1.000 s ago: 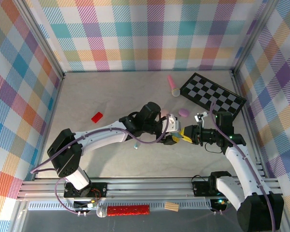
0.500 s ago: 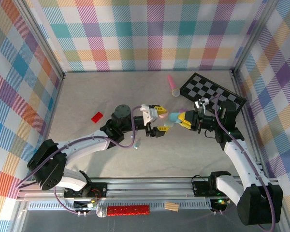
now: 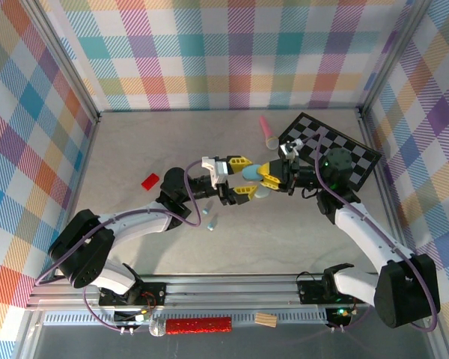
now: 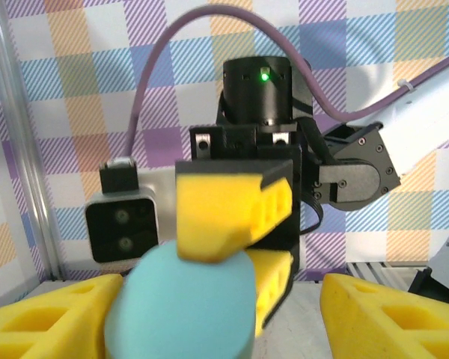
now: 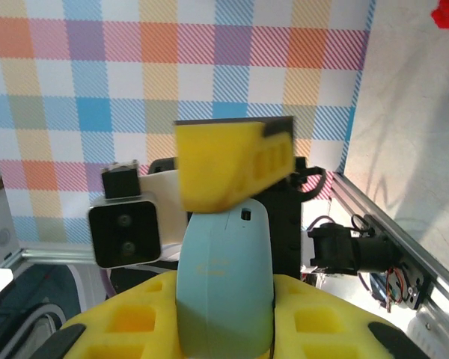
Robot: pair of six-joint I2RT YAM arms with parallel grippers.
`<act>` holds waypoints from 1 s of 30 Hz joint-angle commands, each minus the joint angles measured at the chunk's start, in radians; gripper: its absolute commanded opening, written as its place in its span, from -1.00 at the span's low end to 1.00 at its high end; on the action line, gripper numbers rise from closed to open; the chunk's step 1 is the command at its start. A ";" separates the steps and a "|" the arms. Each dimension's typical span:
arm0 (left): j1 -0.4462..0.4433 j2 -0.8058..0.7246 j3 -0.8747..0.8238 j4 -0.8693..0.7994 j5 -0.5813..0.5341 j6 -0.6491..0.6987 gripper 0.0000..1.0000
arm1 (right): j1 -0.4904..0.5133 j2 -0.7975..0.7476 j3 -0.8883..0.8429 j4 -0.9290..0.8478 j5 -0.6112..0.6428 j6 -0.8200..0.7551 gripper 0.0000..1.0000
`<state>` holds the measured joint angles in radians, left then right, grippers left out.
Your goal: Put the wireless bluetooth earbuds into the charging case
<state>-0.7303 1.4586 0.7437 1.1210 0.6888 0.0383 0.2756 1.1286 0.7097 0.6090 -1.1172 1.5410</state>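
Observation:
The pale blue oval charging case [image 3: 251,173] hangs above the table's middle, and my right gripper [image 3: 268,176] is shut on it. In the right wrist view the case [image 5: 224,277] stands upright between my yellow fingers [image 5: 112,325]. My left gripper [image 3: 238,176] faces it from the left, open. In the left wrist view the case [image 4: 183,310] lies against my left finger [image 4: 45,318], while my right-hand finger [image 4: 389,314] stands well apart. One of the left gripper's fingers [image 5: 232,164] rests on the case's top end. A pale blue earbud [image 3: 212,222] lies on the table below the left forearm.
A pink toy microphone [image 3: 268,132] lies at the back, beside a black-and-white checkered board [image 3: 329,146] at the back right. A small red block [image 3: 150,180] sits at the left. Plaid walls enclose the table on three sides.
Both grippers have risen and moved toward the back. The right gripper carried the blue case leftward, into the left gripper's open jaws. The earbud on the table has not moved.

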 commanded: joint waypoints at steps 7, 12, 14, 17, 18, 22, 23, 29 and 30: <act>0.011 -0.038 -0.012 -0.040 0.001 0.034 0.33 | 0.008 0.006 0.050 0.125 0.023 0.048 -0.95; 0.010 -0.022 -0.002 -0.004 -0.004 0.025 0.18 | 0.008 0.005 0.041 0.126 0.027 0.054 -0.95; 0.010 -0.012 0.003 0.003 0.005 0.025 0.11 | 0.010 0.007 0.037 0.134 0.027 0.058 -0.95; 0.010 -0.002 0.006 0.018 0.016 0.024 0.07 | 0.010 0.007 0.032 0.134 0.027 0.060 -0.95; 0.010 0.000 0.008 0.022 0.019 0.022 0.06 | 0.010 0.007 0.032 0.133 0.028 0.062 -0.95; 0.009 0.009 0.014 0.025 0.030 0.018 0.02 | 0.011 0.006 0.027 0.132 0.027 0.061 -0.96; 0.010 0.011 0.016 0.025 0.033 0.017 0.02 | 0.011 0.007 0.027 0.132 0.027 0.061 -0.96; 0.008 0.025 0.030 0.028 0.049 0.009 0.02 | 0.015 0.013 0.027 0.138 0.028 0.061 -0.96; 0.008 0.026 0.032 0.028 0.050 0.009 0.02 | 0.016 0.013 0.027 0.138 0.030 0.060 -0.96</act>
<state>-0.7238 1.4734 0.7467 1.1057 0.6804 0.0498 0.2836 1.1374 0.7223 0.6884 -1.1118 1.6012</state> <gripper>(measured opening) 0.512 0.247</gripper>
